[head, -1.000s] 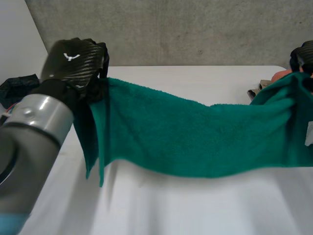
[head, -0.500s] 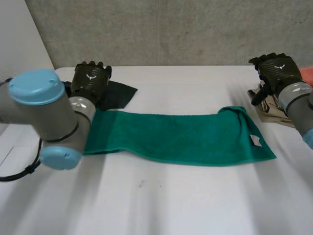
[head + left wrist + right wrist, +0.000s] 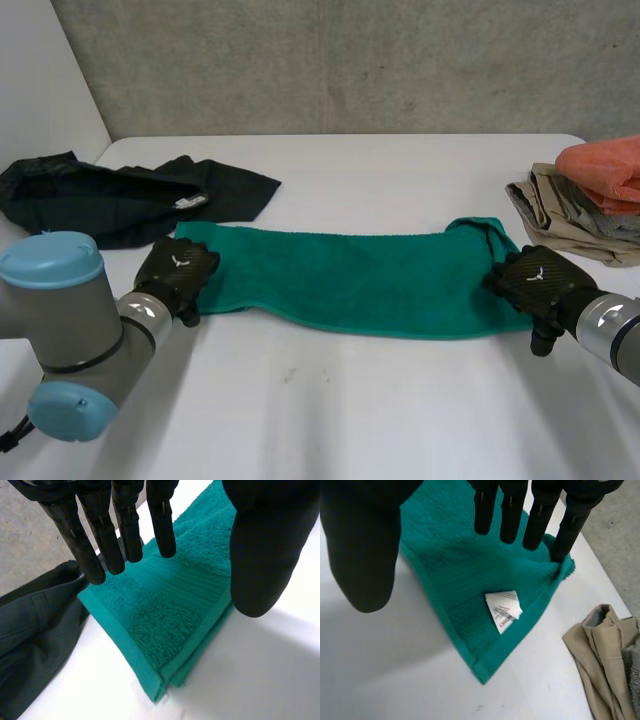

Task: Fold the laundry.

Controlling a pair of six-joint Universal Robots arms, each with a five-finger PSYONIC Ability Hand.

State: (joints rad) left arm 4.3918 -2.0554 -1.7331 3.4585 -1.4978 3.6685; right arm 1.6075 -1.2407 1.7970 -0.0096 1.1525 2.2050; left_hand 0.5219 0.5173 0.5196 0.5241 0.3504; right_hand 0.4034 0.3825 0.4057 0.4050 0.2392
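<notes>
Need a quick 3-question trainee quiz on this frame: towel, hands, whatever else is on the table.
1. True or false: the left hand is gripping the green towel.
2. The white label sits on the towel end by which hand? A: left hand. B: right hand. C: neither, it is mid-towel.
3. Fill in: the garment lying on the table just beyond the towel's end at the left hand is ___ in colour.

Key: 1 false, its fingers are straight and open over the towel's end. 2 B. 3 black.
</notes>
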